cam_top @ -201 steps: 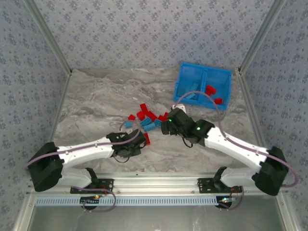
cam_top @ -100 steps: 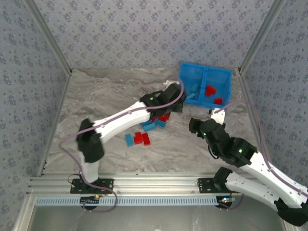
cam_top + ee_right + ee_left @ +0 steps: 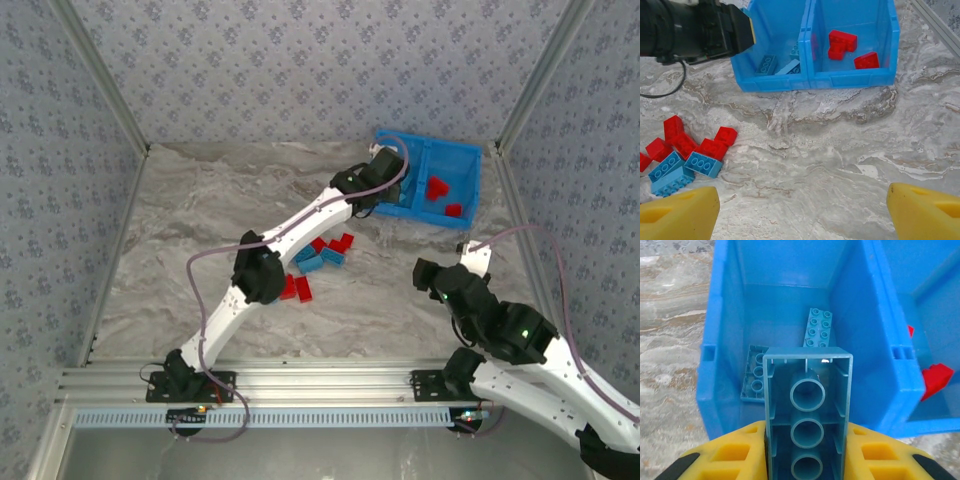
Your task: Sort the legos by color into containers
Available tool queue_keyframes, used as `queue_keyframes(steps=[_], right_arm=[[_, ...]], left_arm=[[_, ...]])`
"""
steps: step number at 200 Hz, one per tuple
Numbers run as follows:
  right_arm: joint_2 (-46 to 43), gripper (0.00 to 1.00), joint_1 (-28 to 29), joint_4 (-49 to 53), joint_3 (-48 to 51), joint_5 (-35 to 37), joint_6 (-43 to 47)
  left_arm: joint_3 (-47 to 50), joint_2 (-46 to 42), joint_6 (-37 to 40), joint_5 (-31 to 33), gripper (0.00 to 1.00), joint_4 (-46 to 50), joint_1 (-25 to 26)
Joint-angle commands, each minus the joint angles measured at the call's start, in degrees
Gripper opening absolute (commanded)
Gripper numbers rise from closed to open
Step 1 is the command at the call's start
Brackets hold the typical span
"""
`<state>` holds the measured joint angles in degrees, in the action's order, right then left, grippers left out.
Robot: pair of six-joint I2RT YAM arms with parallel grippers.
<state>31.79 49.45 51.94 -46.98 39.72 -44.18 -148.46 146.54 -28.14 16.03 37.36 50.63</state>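
Glossy plastic bin [image 3: 720, 365], smooth plastic lego [image 3: 807, 405], matt marbled tabletop [image 3: 840, 150]

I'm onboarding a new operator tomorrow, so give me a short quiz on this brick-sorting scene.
1. True or false: the left pincer grips a red brick.
2. What colour are the bricks lying in the right compartment of the bin? A red, B light blue, C both.
3. Fill in: the right pincer is ____ (open or shut).
Key: 1 false, it grips a light blue brick. 2 A, red bricks. 3 open, with nothing between its fingers.
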Motion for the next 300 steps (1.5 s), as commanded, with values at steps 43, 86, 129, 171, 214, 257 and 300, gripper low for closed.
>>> queue_keyframes(steps=[43,86,129,171,214,257,300], right_arm=[[-0.85,0.89,-0.22,3.03,0.54,0.99,-1.30],[-2.61,0.89,-0.21,3.69,1.01,-1.37,-1.79],[-2.61,0.89,-0.15,1.22,2.05,-3.70,1.29],[1.60,0.88,-0.12,-9.42,3.40,-16.77,12.25],[19.64,0.88,0.62,-20.03,0.82,-28.85,18.06],[40.88,0.90,-1.00,-27.53,-4.74,-33.62,26.63],[57.60,0.87,-8.20,-31.55,-10.83,-43.72,32.17]], left_arm=[[-6.97,8.05,7.20,2.60,0.35,-13.75,0.25],[-9.18,7.01,4.81,3.80,0.57,-14.96,0.30],[-7.83,-5.17,-1.72,1.95,0.60,-6.26,0.26],[20.25,-30.74,0.54,-0.14,0.59,-4.98,0.34],[55.70,-59.05,4.69,1.27,0.61,-4.73,0.26],[81.17,-80.25,-0.49,3.28,0.66,-0.43,0.17],[94.80,-92.44,-7.66,4.08,0.79,3.70,0.21]])
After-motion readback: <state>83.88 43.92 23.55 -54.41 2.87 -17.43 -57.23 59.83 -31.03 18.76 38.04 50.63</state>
